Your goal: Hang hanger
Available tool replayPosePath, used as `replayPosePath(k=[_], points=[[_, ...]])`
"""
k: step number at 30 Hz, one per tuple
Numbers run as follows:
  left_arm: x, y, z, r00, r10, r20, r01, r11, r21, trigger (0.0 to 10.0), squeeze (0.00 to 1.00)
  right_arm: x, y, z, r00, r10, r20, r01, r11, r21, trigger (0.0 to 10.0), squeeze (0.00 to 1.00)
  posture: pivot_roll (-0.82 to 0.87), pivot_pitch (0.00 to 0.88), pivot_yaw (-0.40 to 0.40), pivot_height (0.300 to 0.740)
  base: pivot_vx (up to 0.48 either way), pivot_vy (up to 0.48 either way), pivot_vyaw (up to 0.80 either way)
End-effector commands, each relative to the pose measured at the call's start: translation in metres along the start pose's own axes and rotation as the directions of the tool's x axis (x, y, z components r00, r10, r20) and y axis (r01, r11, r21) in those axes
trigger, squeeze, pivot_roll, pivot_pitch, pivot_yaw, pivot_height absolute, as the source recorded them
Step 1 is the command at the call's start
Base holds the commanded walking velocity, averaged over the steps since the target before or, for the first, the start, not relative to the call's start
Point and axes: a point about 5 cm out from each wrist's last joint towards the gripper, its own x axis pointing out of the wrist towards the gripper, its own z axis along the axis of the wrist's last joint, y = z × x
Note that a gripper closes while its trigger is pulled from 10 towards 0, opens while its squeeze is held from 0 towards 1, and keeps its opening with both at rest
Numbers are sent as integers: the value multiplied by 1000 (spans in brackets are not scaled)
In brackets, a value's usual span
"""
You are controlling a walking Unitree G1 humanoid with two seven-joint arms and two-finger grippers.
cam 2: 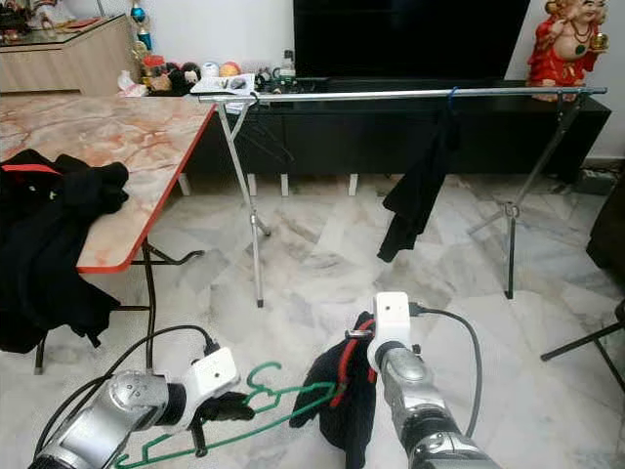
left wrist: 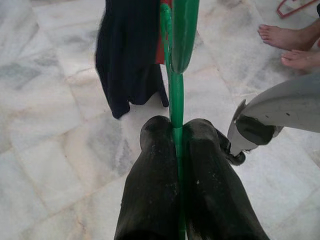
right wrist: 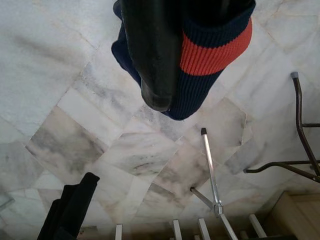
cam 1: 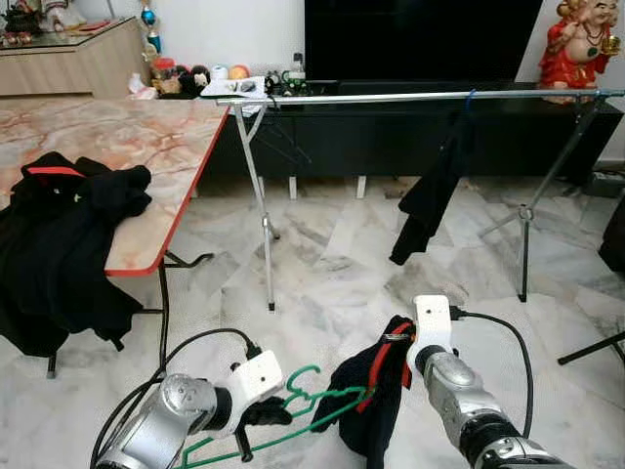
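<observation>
L gripper point(cam 1: 256, 415), lower left of the head view, is clamped tight on the green hanger point(cam 1: 311, 403); its wrist view shows both fingers point(left wrist: 155, 175) pressed together w/ the green wire between them. R gripper point(cam 1: 395, 354), lower centre, is closed on a dark garment w/ red trim point(cam 1: 376, 391) that hangs off the hanger's far end. Hanger is held up in the air, well above the floor, well apart from the rail point(cam 1: 410, 96) running across the upper part of the frame.

Risks, my read:
- Garment looks only partly on the hanger, bunched at 1 end; could slide off as it moves, esp. if R lets go early.
- Grip on thin wire is narrow, so the hanger may twist or swing & the hook miss the rail.
- Rail stands on thin legs point(cam 1: 256, 195); a bump could shake it. 1 dark garment point(cam 1: 430, 191) already hangs there, so crowd it & they tangle.
- A person's bare feet point(left wrist: 290, 45) are close by the L arm.

Floor is glossy grey-white marble tile. Upper left: marble-top table point(cam 1: 146, 137) w/ red edge, black clothes point(cam 1: 59, 234) heaped on it. Dark TV unit along the back wall, red figurine point(cam 1: 578, 44) upper right.
</observation>
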Motion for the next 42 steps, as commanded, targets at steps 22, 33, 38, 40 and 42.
replayPosePath(k=[22, 33, 38, 40, 42], points=[[-4, -12, 20, 985, -154, 83, 157, 987, -25, 10000, 0, 3, 7, 9, 1000, 19, 13, -20, 999, 28, 10000, 0, 134, 23, 5, 740, 0, 0, 0], [3, -16, 26, 981, -148, 122, 155, 986, -54, 10000, 0, 2, 43, 47, 910, 330, 250, -362, 928, 92, 10000, 0, 135, 25, 2, 740, 0, 0, 0], [8, -16, 27, 983, -114, 144, 124, 990, -64, 10000, 0, -1, 48, 51, 865, 408, 290, -452, 886, 102, 10000, 0, 135, 25, 2, 740, 0, 0, 0], [10, -12, 29, 985, -72, 155, 85, 994, -74, 10000, 0, -2, 49, 51, 856, 425, 294, -472, 875, 109, 10000, 0, 132, 25, 1, 740, 0, 0, 0], [12, -8, 30, 986, -20, 168, 35, 996, -87, 10000, 0, -2, 50, 50, 852, 433, 294, -480, 870, 112, 10000, 0, 132, 25, 1, 740, 0, 0, 0]])
